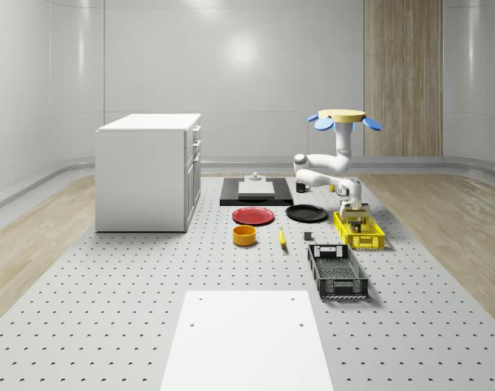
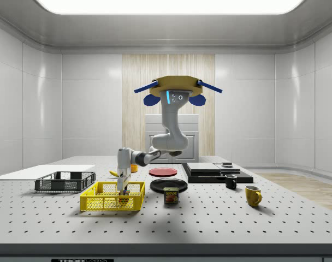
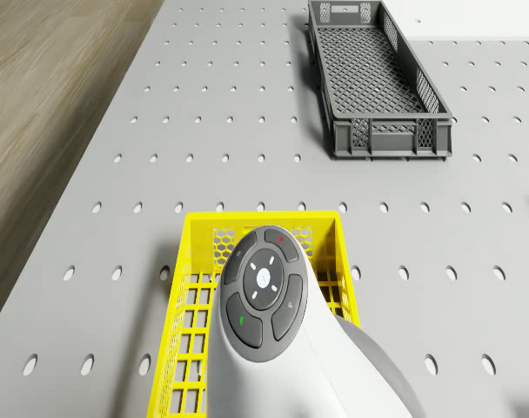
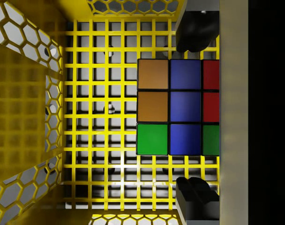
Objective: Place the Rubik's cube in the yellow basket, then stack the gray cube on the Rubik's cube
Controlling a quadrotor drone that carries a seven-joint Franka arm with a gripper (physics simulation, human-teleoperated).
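The Rubik's cube (image 4: 177, 108) lies flat on the mesh floor of the yellow basket (image 1: 370, 241) (image 2: 100, 204) (image 3: 190, 223) (image 4: 30, 117). My gripper (image 4: 195, 112) (image 1: 357, 215) (image 2: 122, 190) reaches down inside the basket. It is open, one dark finger (image 4: 194, 35) on each side of the cube with a small gap to it. The drone (image 1: 342, 116) (image 2: 177, 87) hovers above the table just behind the basket, its arm bent down and forward. The gray cube (image 1: 254, 175) sits on the table between the yellow basket and the banana.
A dark grey crate (image 1: 337, 273) (image 3: 378, 78) stands in front of the basket. A black plate (image 1: 306, 213), red plate (image 1: 253, 216), orange bowl (image 1: 244, 235) and banana (image 1: 282, 237) lie toward the whole-scene view's left. A white cabinet (image 1: 150, 171) stands farther left.
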